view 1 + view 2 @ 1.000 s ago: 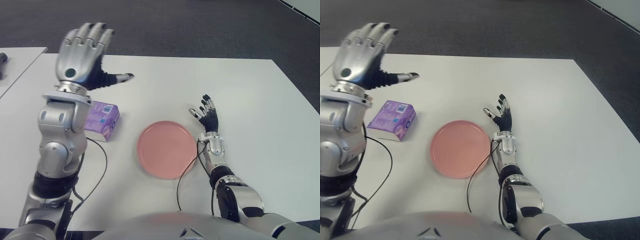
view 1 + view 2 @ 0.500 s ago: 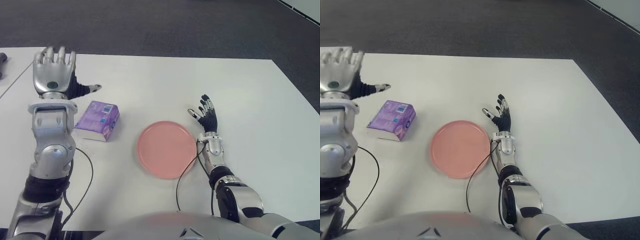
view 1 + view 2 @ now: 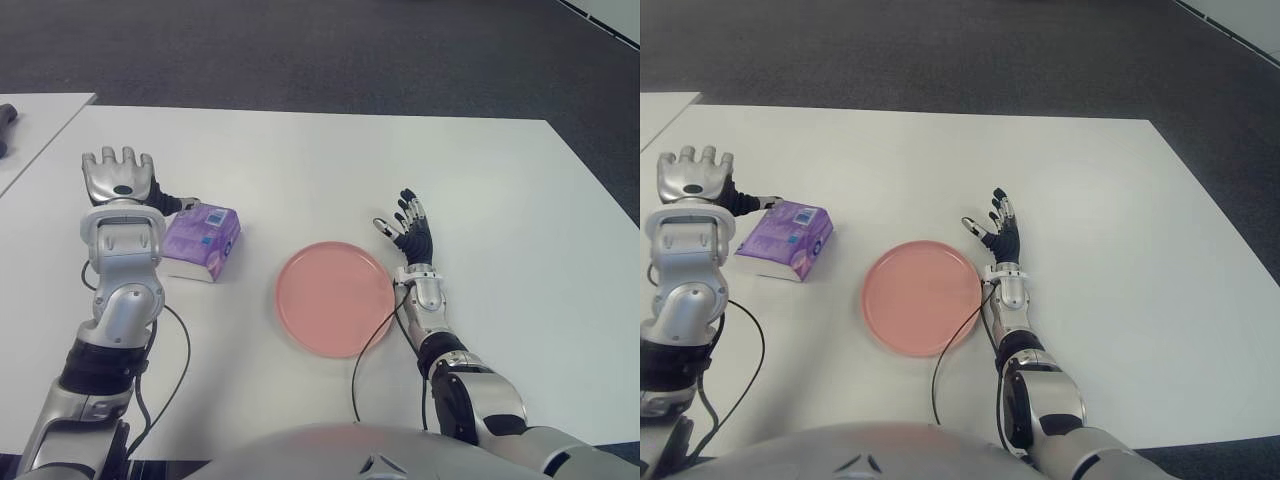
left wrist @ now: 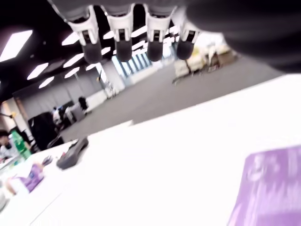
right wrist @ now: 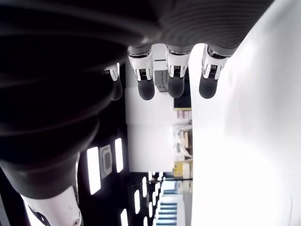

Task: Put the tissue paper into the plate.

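Note:
A purple tissue pack lies on the white table, left of the round pink plate. My left hand is low at the pack's left end, fingers spread and open, its thumb reaching toward the pack's far left corner. The left wrist view shows the pack beside the hand, with nothing held between the fingers. My right hand shows just right of the plate, fingers spread and open, holding nothing.
A second white table stands at the far left with a dark object on it. Black cables run from both forearms across the near table. Dark carpet lies beyond the far edge.
My left hand has come down from high above the table to a little way above it beside the tissue pack's left end. The pack, plate and right hand have stayed put.

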Robot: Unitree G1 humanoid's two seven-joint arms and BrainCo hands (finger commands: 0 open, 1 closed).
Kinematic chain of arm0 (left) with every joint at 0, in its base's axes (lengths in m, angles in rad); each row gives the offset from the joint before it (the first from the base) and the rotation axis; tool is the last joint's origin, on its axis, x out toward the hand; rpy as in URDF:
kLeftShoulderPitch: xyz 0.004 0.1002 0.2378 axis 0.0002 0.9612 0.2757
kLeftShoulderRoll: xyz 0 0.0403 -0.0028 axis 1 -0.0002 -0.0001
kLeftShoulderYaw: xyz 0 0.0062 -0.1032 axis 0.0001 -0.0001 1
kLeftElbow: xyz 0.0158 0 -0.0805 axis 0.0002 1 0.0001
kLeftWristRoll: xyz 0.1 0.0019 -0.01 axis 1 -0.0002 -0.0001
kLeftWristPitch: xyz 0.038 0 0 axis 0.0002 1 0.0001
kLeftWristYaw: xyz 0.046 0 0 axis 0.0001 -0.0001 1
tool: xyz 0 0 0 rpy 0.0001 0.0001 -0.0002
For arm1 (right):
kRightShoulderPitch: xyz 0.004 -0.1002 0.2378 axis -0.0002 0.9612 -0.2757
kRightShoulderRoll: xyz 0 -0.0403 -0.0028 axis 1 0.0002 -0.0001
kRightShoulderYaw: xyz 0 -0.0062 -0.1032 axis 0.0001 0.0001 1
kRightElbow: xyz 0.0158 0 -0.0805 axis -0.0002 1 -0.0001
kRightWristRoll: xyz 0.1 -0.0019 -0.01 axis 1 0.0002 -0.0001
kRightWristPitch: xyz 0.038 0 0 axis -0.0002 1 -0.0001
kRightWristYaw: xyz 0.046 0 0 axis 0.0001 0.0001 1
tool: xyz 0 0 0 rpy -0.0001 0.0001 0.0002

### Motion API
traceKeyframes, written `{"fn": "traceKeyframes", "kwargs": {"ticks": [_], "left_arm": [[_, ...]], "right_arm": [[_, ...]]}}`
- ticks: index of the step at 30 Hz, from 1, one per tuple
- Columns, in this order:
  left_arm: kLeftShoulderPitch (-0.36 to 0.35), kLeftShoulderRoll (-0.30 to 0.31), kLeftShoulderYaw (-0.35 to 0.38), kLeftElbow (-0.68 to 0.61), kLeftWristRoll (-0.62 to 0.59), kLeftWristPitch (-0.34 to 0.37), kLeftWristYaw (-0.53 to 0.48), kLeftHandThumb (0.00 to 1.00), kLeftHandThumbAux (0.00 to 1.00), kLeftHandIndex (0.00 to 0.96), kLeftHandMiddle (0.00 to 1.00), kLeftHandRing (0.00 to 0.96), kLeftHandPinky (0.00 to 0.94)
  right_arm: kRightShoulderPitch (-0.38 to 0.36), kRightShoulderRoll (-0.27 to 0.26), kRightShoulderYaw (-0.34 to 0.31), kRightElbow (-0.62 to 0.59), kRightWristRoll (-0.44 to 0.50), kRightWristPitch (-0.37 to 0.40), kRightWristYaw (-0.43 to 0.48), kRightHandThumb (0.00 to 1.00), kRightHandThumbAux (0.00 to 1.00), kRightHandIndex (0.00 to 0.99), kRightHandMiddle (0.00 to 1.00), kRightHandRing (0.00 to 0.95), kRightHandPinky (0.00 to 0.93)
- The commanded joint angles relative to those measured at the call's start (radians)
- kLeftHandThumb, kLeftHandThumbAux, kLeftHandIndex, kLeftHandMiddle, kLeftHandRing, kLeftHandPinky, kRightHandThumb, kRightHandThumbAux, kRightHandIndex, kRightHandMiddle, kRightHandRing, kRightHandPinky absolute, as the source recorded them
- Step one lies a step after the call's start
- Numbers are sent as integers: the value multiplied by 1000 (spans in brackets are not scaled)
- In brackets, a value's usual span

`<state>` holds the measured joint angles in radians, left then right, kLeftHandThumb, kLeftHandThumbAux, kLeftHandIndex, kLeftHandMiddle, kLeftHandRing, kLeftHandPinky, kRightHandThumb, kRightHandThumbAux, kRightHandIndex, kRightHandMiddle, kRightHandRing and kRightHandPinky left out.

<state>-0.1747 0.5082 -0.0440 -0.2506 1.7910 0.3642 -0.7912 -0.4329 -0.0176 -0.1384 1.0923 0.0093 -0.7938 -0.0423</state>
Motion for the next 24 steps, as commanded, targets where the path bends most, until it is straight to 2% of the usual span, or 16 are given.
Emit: {"fn": "traceKeyframes", "kwargs": {"ticks": [1,5,8,10,19,24], "left_arm": [[-10,-5,-22,28,43,1,-55,0,136,0,0,0,0],[2,-22,-35,32,67,11,-70,0,133,0,0,0,0],[64,-50,-49,-40,96,12,-102,0,137,0,0,0,0],[79,-57,-50,-71,100,1,-127,0,145,0,0,0,0],[73,-64,-41,-107,79,-42,-180,0,168,0,0,0,0],[73,-75,-36,-116,66,-43,-164,0,170,0,0,0,0]], "right_arm": [[60,11,-7,35,9,16,3,80,783,6,0,0,18],[61,10,-8,33,9,16,4,80,783,6,0,0,18],[62,10,-8,32,10,15,5,80,783,6,0,0,18],[62,10,-8,31,10,15,5,80,783,6,0,0,18],[63,8,-9,30,11,16,7,80,783,6,0,0,18],[63,8,-9,31,12,16,8,80,783,6,0,0,18]]}}
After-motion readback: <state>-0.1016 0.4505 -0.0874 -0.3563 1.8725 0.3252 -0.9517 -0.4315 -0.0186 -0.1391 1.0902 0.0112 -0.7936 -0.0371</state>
